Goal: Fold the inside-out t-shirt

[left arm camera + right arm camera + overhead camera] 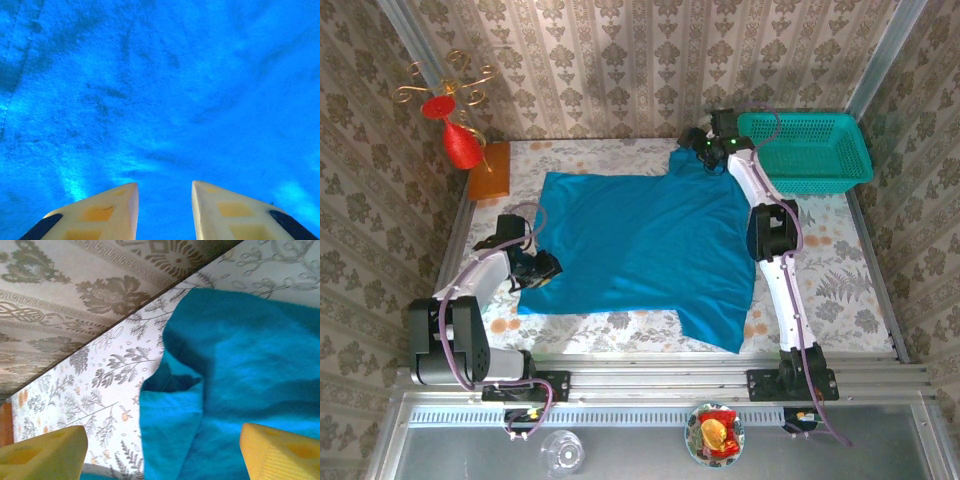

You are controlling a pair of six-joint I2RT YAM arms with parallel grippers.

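The plain bright blue soft cloth t-shirt (640,245) is lying spread flat on the floral-patterned tabletop (835,265), with one corner reaching toward the near edge. The left tool (538,268) is hovering at the shirt's left edge, partly spread over the cloth. The right tool (712,150) is hanging spread wide over the shirt's far right corner, near the teal plastic mesh basket (810,150).

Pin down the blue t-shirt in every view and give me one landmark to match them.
Top external: t-shirt spread flat mid-table.
Left wrist: t-shirt just ahead of the left gripper.
Right wrist: t-shirt in the right half, edge rumpled.
Landmark: floral tablecloth borders it in top external; same tablecloth at right wrist's left.
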